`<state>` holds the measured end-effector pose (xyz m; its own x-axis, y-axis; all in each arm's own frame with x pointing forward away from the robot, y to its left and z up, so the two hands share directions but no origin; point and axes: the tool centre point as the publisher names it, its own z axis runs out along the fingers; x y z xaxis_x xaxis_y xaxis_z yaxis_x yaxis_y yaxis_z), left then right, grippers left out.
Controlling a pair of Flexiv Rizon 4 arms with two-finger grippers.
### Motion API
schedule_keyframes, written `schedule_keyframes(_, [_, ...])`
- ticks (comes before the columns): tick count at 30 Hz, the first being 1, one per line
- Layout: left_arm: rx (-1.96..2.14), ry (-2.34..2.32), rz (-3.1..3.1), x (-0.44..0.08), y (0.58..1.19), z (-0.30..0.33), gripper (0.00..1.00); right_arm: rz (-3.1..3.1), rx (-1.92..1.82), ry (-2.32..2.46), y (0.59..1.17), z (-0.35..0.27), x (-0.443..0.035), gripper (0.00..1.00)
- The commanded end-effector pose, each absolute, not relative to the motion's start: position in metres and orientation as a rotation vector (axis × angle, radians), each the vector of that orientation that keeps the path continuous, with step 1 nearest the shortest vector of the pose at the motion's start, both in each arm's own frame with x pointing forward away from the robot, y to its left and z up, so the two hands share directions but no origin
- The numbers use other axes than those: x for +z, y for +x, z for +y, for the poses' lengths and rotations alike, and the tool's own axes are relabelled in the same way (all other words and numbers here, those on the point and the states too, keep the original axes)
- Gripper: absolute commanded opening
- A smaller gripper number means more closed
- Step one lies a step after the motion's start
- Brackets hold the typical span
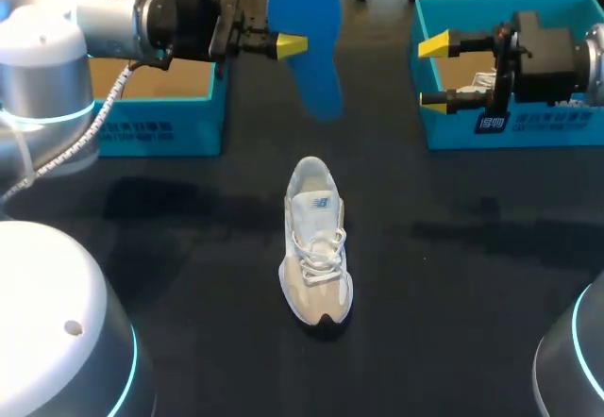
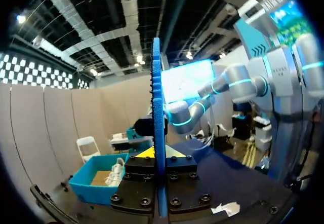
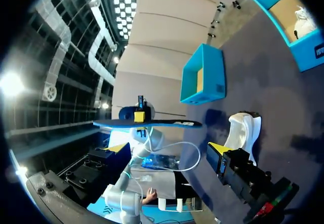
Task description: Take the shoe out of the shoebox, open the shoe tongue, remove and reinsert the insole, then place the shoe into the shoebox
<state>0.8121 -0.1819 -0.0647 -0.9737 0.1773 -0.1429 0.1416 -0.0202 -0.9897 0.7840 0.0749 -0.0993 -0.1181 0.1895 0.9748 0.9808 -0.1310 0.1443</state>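
Shoe out, standing on surface, apart from left shoebox and right shoebox; insole out too, clamped in left claw, held aloft; right claw spread wide, empty (near right shoebox); probably left: reinserting insole, boxing shoe.
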Motion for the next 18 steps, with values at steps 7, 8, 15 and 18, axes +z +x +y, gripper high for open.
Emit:
schedule_keyframes(7, [1.554,0.782,-1.634,-0.077,0.791,-0.183,0.00,-1.374,-1.325,-1.392,0.783,0.076,-0.099,1.00])
schedule_keyframes(8, [1.525,0.825,-1.608,-0.078,0.790,-0.183,0.00,-1.374,-1.325,-1.392,0.783,0.076,-0.099,1.00])
schedule_keyframes(15, [1.348,0.995,-1.495,-0.098,0.781,-0.181,0.00,-1.374,-1.325,-1.392,0.783,0.076,-0.099,1.00])
schedule_keyframes(18, [1.268,1.070,-1.432,-0.109,0.782,-0.181,0.00,-1.374,-1.325,-1.392,0.783,0.076,-0.099,1.00])
